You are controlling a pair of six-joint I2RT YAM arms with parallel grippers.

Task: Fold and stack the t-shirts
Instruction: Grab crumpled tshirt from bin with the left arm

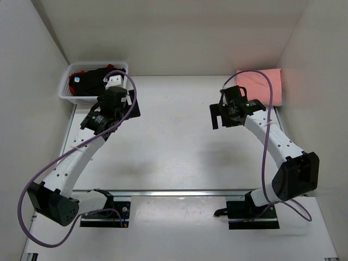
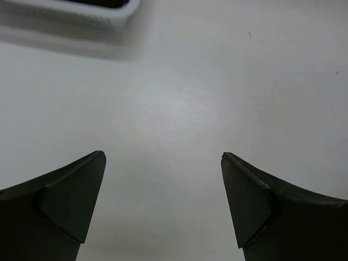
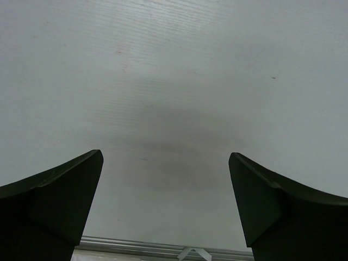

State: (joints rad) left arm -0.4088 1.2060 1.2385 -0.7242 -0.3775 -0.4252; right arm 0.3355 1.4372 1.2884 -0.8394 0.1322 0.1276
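Left tool (image 2: 163,156) agape near black tee (image 1: 91,80); right tool (image 3: 166,153) agape near pink tee (image 1: 263,86).

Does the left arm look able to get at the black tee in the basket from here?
Probably yes. The left gripper hangs just beside the basket with its jaws wide open, and the black tee lies uppermost inside, uncovered. Only the basket's near wall needs clearing.

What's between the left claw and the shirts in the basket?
Only the wall of the basket. The left gripper hangs open over bare table beside it. The black tee lies inside, uncovered from above.
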